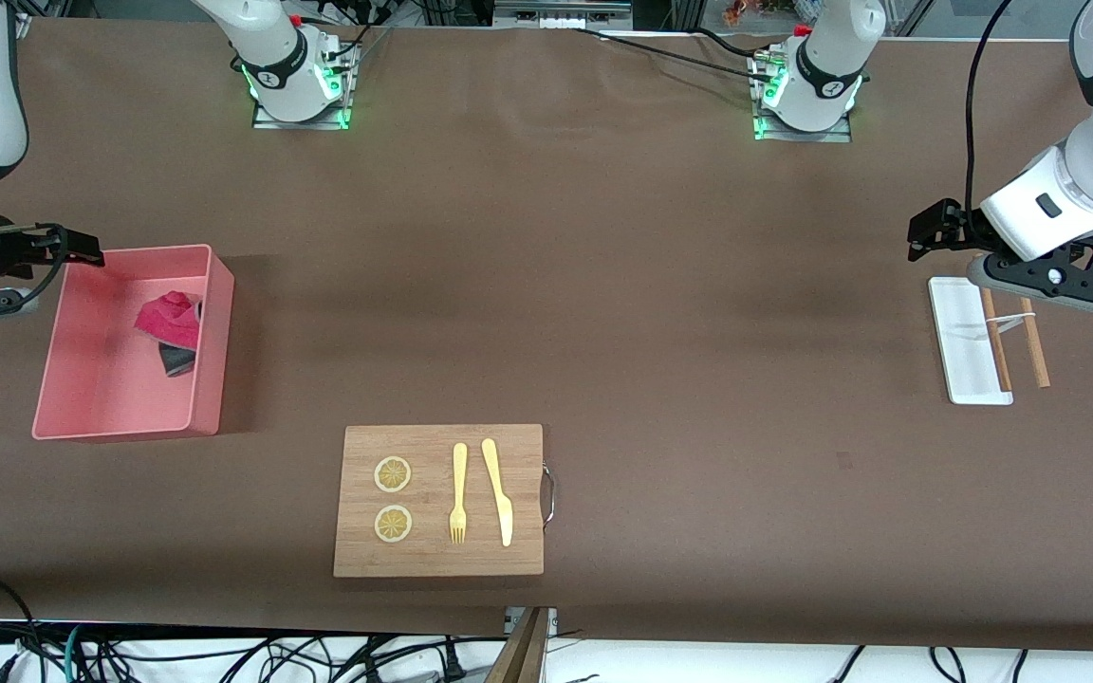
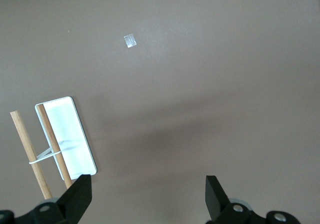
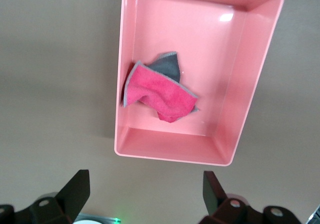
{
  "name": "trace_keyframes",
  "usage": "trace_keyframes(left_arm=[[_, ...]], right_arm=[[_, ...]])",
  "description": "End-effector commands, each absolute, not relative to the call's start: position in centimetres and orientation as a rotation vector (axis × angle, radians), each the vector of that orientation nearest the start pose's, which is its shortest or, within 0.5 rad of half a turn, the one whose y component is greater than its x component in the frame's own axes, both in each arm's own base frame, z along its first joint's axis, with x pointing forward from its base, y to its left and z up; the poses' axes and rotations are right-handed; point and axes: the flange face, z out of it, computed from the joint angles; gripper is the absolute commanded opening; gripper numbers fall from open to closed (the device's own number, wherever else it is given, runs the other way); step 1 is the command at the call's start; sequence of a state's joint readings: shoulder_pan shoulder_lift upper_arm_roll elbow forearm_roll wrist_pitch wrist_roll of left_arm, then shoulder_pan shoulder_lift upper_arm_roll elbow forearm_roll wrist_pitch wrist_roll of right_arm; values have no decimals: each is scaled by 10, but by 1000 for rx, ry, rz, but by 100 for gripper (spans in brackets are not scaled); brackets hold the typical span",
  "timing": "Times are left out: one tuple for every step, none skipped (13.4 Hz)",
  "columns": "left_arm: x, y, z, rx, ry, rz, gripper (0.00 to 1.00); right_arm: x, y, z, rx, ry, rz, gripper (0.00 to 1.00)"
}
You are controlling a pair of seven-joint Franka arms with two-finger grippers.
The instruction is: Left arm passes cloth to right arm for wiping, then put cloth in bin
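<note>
The right gripper (image 1: pixel 82 249) is wide open and holds nothing. It hangs over the rim of the bin (image 1: pixel 210 327) at the right arm's end of the counter. From the look of it, the gripper has let go of the cloth (image 1: pixel 172 327) so that it can fall in. In the right wrist view the open fingers (image 3: pixel 75 189) stand wide apart, with the bin (image 3: pixel 250 83) below them.

The cloth (image 3: pixel 162 96) lies crumpled inside the bin, close to one long wall. Its pink side shows most, and a bit of the grey back sticks out. It touches no gripper, so the put-away step looks done.

The left gripper (image 1: pixel 926 232) is wide open too and empty. The left arm waits up in the air at its own end of the counter, over a small white tray (image 1: pixel 969 360) with two wooden sticks (image 1: pixel 1035 346). In the left wrist view the tray (image 2: pixel 72 149) and sticks (image 2: pixel 30 151) lie just under the gripper. This arm looks parked there to stay out of the way.

Near the counter's front edge, about in the middle, lies a wooden board (image 1: pixel 437 560). On it sit two lemon slices (image 1: pixel 393 474), a fork (image 1: pixel 458 493) and a knife (image 1: pixel 499 493), laid in a neat row.
</note>
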State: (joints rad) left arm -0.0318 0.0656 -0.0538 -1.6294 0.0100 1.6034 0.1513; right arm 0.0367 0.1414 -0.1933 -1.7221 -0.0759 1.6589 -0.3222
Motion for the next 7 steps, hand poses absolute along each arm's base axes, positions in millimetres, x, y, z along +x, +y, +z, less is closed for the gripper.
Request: trace_keyframes(left_arm=[[568,-50,570,-3111,370,140,100],[568,-50,571,-3112,368,135,100],[568,-50,570,-3112,368,140,100],[568,-50,570,-3111,370,140,100],[568,-50,570,-3111,370,140,100],[568,-50,570,-3111,370,140,100],[568,-50,571,-3111,370,137,100]], right_arm=[[571,-68,517,-3138,-164,319,100],[569,-59,527,-3121,-130,319,100],[566,-48,539,-3123,-111,301,100],[562,-38,549,-3127,-92,302,100],[561,-25,556,-3132,-56,304,100],[559,-9,566,-3138,-5,309,100],[558,9,573,-3145,27,304,100]])
